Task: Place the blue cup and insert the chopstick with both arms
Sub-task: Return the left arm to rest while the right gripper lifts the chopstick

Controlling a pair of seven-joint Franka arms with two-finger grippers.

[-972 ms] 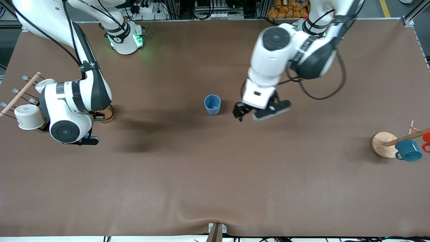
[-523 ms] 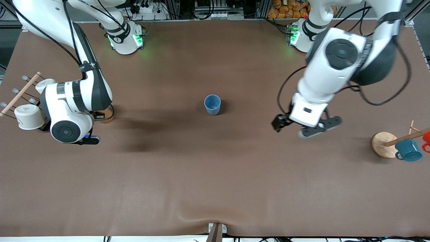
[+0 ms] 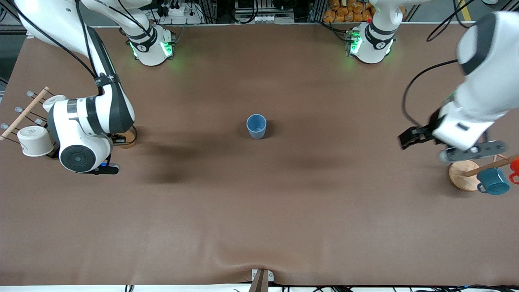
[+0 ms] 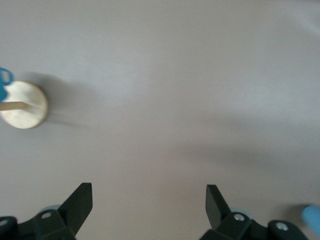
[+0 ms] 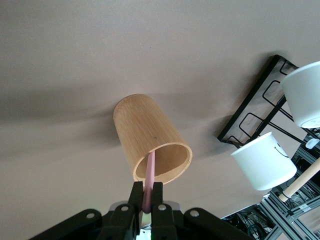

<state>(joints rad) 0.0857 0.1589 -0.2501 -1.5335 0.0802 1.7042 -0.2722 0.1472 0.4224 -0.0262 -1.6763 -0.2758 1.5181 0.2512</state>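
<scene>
The blue cup (image 3: 256, 125) stands upright in the middle of the table, with no gripper near it. My left gripper (image 3: 409, 138) is open and empty, up over bare table near the left arm's end; its wrist view (image 4: 149, 200) shows only tabletop between the wide-apart jaws. My right gripper (image 5: 147, 192) is shut on the pale pink chopstick (image 5: 149, 176). The stick's other end is inside the mouth of a brown cylinder holder (image 5: 145, 135). In the front view this gripper (image 3: 119, 140) is mostly hidden under the arm beside the holder (image 3: 130, 140).
A mug stand with a round wooden base (image 3: 462, 174), a teal mug (image 3: 492, 181) and a red mug (image 3: 515, 166) is at the left arm's end. A rack with white cups (image 3: 34, 140) and a wooden dowel (image 3: 24, 113) is at the right arm's end.
My left arm has swung away from beside the blue cup toward the left arm's end of the table, gripper still open. The cup and my right arm have not moved.
</scene>
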